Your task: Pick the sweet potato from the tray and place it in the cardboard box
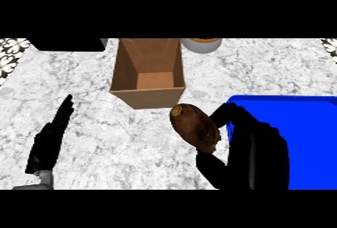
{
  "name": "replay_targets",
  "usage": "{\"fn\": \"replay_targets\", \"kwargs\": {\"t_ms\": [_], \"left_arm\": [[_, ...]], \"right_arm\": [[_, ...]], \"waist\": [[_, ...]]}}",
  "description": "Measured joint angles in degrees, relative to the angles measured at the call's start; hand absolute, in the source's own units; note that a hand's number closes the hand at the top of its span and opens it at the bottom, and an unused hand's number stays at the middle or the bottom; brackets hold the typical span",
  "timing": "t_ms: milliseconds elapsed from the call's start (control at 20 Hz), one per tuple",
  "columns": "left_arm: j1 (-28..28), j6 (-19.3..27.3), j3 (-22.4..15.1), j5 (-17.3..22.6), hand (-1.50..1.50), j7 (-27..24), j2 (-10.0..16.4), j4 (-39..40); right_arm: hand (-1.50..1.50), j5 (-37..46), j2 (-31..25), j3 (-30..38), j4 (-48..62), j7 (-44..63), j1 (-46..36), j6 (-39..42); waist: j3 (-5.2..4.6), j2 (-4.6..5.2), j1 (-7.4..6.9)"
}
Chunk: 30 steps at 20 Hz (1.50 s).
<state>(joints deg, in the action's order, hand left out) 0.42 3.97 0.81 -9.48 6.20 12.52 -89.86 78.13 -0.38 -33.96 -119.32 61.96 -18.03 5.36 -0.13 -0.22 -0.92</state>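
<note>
Sweet potato [194, 124] out of the tray [302, 129], wrapped in the curled fingers and thumb of the right hand [253, 149], just in front of the cardboard box [146, 97], off its right front corner. Long axis slanted, far end aimed at that corner, near end between the fingertips and thumb. Box mouth open, ahead and left of the load. Probably a short carry forward and left over the front wall before letting go. Left hand [47, 144] straight-fingered over the desk [118, 147], well left of the box, holding nothing.
</note>
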Motion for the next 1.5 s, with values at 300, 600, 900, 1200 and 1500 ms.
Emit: {"fn": "replay_targets", "kwargs": {"t_ms": [300, 600, 900, 1200, 1500], "left_arm": [[-0.5, -0.1, -0.7, -0.5, 0.00, 0.0, -0.8, 0.0], [-0.4, -0.7, -0.2, -0.4, 0.00, -0.8, -0.4, 0.5], [-1.9, -0.5, -1.0, -1.1, 0.00, 0.5, -1.1, 0.1], [-3.2, -1.0, -0.7, -0.9, 0.00, -0.2, -1.1, 2.0], [-3.6, -1.3, -0.6, -1.0, 0.00, -0.8, -1.0, 2.4]], "right_arm": [[1.50, -6.1, -0.1, 0.5, 9.6, 4.5, -17.0, -0.9], [1.50, -12.9, -0.2, 6.0, 22.3, 4.8, -29.1, -2.8], [1.50, -19.1, -0.1, 12.4, 38.5, 2.0, -37.5, -6.4], [1.50, -25.0, 0.0, 15.3, 55.3, -0.4, -43.6, -12.4], [-1.50, -29.8, 0.1, 17.2, 68.6, -2.9, -45.6, -21.2]], "waist": [[0.01, 0.23, -0.66], [0.02, 0.39, -1.24], [0.05, 0.71, -1.88], [0.04, 1.07, -2.59], [0.06, 1.20, -2.98]]}}
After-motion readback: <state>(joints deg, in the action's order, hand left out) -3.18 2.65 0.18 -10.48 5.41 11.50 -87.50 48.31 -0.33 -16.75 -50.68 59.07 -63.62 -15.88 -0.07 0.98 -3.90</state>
